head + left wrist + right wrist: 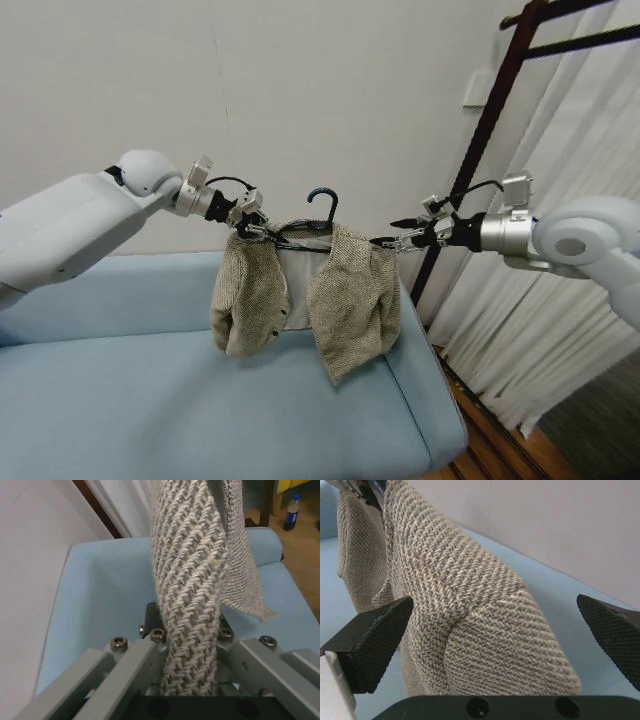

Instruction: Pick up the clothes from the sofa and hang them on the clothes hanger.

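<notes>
Gripping the knit at its shoulder, the left gripper [252, 226] is closed on a beige cardigan [345, 300] and holds it up in the air on the robot's left side. In the left wrist view, a thick band of herringbone knit runs straight into the middle of that gripper, between its grey metal linkage bars.

The right gripper [385, 242] reaches in from the robot's right, level with the cardigan's other shoulder. Its two black, textured fingers [375, 645] are spread wide apart. The rounded shoulder of the cardigan lies between them, and neither pad presses on it.

The cardigan is draped on a black hanger [322, 205]. The hanger's hook stands up freely between the two grippers, caught on nothing. The cardigan's front falls open, showing a paler lining, and both front panels hang down over a light blue sofa [120, 400]. Whether the hem touches the seat cannot be told.

Behind the right gripper, a dark wooden clothes rack [500, 110] rises against the pale wall, well apart from the hanger's hook. White curtains [590, 330] hang beside the rack. In the left wrist view, a blue bottle [292, 512] stands on the wooden floor beyond the end of the sofa.
</notes>
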Tool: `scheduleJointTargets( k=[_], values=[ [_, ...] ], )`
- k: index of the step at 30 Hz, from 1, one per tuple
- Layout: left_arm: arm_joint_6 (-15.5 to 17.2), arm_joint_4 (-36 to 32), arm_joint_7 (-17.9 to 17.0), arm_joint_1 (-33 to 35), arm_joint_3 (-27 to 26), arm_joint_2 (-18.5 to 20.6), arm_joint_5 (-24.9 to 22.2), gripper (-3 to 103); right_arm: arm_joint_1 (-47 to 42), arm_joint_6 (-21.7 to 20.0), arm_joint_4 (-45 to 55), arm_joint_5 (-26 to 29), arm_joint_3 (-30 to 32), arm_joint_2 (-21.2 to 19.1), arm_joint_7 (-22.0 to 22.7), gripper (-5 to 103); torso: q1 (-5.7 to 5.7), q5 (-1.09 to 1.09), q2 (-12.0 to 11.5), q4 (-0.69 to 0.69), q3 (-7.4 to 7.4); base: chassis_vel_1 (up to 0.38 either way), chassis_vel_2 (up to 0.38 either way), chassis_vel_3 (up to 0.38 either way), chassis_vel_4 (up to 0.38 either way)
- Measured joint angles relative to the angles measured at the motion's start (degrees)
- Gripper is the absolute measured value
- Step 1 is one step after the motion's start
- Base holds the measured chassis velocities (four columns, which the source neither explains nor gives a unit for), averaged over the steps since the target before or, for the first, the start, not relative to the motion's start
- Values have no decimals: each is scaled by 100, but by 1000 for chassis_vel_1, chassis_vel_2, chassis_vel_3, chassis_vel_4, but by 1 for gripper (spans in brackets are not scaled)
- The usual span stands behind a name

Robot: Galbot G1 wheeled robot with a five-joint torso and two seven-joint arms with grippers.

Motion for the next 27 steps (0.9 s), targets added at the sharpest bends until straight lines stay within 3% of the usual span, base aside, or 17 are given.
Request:
scheduleJointTargets(
  k=[24, 27],
  values=[
    [-64, 82, 60, 92, 27, -232, 26, 8, 207, -114, -335, -142, -506, 631, -10, 101, 1, 1, 0, -2, 1, 0, 0, 0, 0],
    [-114, 107, 103, 115, 30, -240, 51, 8, 184, -104, -337, -171, -533, 603, -67, 91, 1, 1, 0, -2, 1, 0, 0, 0, 0]
  ],
)
